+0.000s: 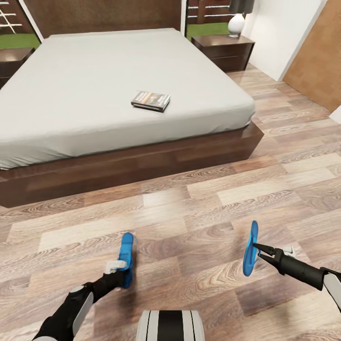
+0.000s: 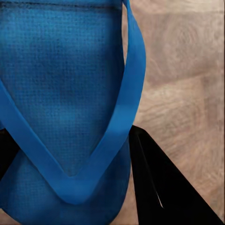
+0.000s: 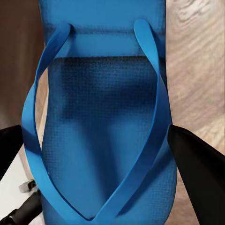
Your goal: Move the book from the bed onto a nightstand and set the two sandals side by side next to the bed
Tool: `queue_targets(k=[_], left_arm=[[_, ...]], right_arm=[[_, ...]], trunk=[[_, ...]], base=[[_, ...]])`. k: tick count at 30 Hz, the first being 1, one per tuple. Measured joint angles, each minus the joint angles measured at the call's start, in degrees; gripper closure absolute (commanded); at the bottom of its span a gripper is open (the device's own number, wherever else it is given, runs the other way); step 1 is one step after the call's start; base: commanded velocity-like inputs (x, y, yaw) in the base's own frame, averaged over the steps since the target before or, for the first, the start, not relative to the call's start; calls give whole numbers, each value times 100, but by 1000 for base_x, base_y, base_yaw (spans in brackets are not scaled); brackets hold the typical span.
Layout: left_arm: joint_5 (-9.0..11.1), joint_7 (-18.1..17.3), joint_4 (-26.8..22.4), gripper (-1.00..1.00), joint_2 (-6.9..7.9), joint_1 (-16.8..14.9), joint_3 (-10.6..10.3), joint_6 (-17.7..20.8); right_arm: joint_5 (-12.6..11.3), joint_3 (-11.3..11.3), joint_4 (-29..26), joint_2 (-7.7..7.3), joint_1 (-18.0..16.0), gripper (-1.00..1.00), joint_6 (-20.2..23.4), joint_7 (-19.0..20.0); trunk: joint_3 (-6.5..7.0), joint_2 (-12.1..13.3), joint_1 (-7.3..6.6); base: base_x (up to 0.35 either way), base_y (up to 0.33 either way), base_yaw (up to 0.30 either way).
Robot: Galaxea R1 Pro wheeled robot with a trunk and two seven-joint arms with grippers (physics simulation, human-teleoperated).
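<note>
While facing the foot corner of the bed from the wood-plank floor, holding one bright blue sandal in each arm. Left gripper low at the left of the head view, fingers clenched on the left sandal, which stands on its long edge, sole side turned inward, above the planks. Seen from the left wrist, strap crossing in a V over the dotted footbed, one dark finger just beside the sole's edge. Right gripper coming in from the right, fingers pinching the right sandal at mid-length, that sandal also upright on edge and slightly tilted, well apart from the other one. From the right wrist, both strap arms looping over the footbed, dark fingers at either side of the sole. Book lying flat on the pale grey mattress, near the foot end and toward the right side, dark cover up with an orange band. Right nightstand beside the headboard, carrying a white lamp; left nightstand partly cut off at the frame's edge. Brown door at far right.
</note>
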Motion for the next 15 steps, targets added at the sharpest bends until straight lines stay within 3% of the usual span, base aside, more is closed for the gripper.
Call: queue_targets(k=[4, 6, 10, 11, 15], left_arm=[[512, -792, -37, 100, 479, 1, 255, 32], [777, -1089, -41, 100, 628, 2, 293, 89], [976, -1335, -48, 100, 723, 3, 312, 250], [1001, -1371, -51, 100, 732, 3, 307, 280], [1020, -1404, -51, 100, 730, 3, 279, 298]], right_arm=[[109, 10, 22, -2, -1, 100, -21, -8], [309, 14, 41, -5, 1, 100, -39, -11], [953, 7, 82, -9, 15, 100, -301, -9], [1247, 3, 223, -10, 30, 100, -645, 1], [1396, 1, 605, -9, 45, 100, -1217, 18]], trunk=[[89, 5, -10], [133, 8, -15], [221, 14, -25], [243, 15, -28], [332, 20, -38]], base=[[0, 0, 0], [0, 0, 0], [0, 0, 0], [0, 0, 0], [0, 0, 0]])
